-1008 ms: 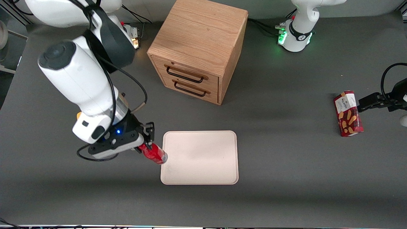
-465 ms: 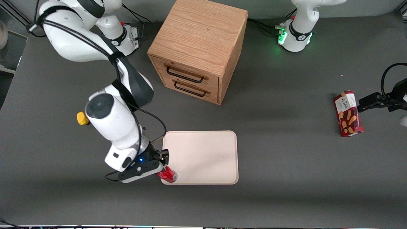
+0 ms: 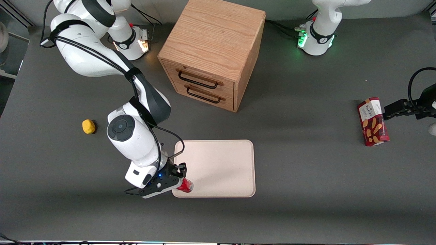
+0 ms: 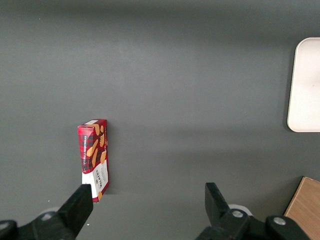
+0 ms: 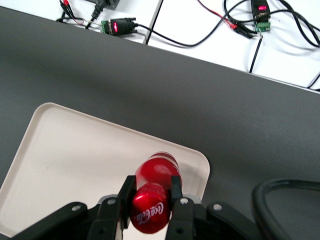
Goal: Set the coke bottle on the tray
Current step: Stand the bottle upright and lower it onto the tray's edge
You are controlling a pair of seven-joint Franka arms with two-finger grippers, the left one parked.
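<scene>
My right gripper point(image 3: 182, 179) is shut on the coke bottle point(image 3: 186, 185), a small red bottle with a red cap. It holds the bottle over the corner of the tray point(image 3: 221, 163) that is nearest the front camera, toward the working arm's end. In the right wrist view the two black fingers point(image 5: 126, 192) clamp the bottle point(image 5: 152, 192) just below its cap, with the pale cream tray point(image 5: 75, 155) under it. I cannot tell whether the bottle's base touches the tray. The tray's edge also shows in the left wrist view point(image 4: 306, 85).
A wooden drawer cabinet point(image 3: 213, 54) stands farther from the front camera than the tray. A yellow lump point(image 3: 89, 126) lies toward the working arm's end. A red biscuit box point(image 3: 372, 121) lies toward the parked arm's end, also in the left wrist view point(image 4: 93, 159).
My gripper has carried the coke bottle nearer the front camera and sideways, from beside the tray's edge to over its near corner, lowering it and tipping it more upright.
</scene>
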